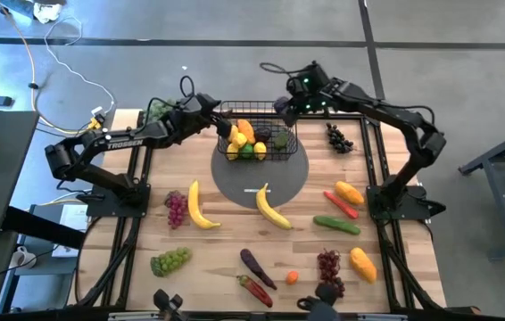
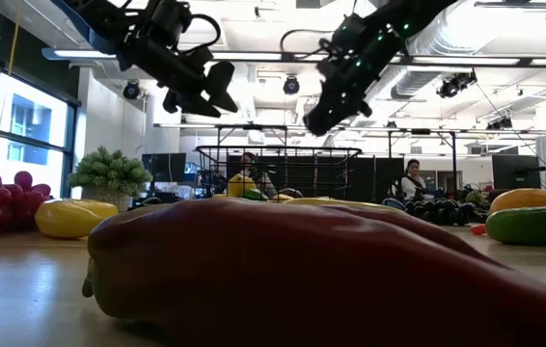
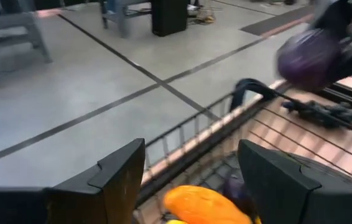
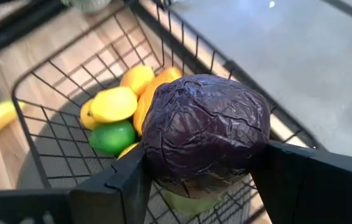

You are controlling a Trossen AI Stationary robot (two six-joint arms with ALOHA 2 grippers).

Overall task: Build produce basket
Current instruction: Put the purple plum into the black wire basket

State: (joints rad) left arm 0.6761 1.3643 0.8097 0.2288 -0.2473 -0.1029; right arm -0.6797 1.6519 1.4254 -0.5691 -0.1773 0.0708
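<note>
The black wire basket [image 1: 261, 141] stands on a dark round mat [image 1: 235, 183] at the table's far middle. It holds lemons [image 4: 114, 102], a lime [image 4: 112, 137] and an orange mango [image 3: 204, 205]. My right gripper [image 4: 201, 162] hangs over the basket's far right corner, shut on a dark purple, wrinkled round vegetable [image 4: 204, 127], which also shows in the left wrist view as a purple ball [image 3: 313, 56]. At the basket's far left corner, my left gripper [image 3: 191, 180] is open above the rim, with nothing between its fingers. My right gripper pinches the purple vegetable between its two fingers, on opposite sides of its lower half [image 4: 157, 155]. The fingers slant down from the table's far right. The vegetable is lifted clear, above the basket's far right corner, with a pale green item showing below it in the basket.
Loose produce lies on the near half of the table: two bananas [image 1: 201, 207] [image 1: 272, 209], purple grapes [image 1: 176, 208], green grapes [image 1: 170, 260], a cucumber [image 1: 336, 224], mangoes [image 1: 349, 192] [image 1: 363, 263], an eggplant [image 1: 257, 266]. Dark grapes [image 1: 339, 136] sit right of the basket, a leafy bunch [image 1: 157, 111] at its far left.
</note>
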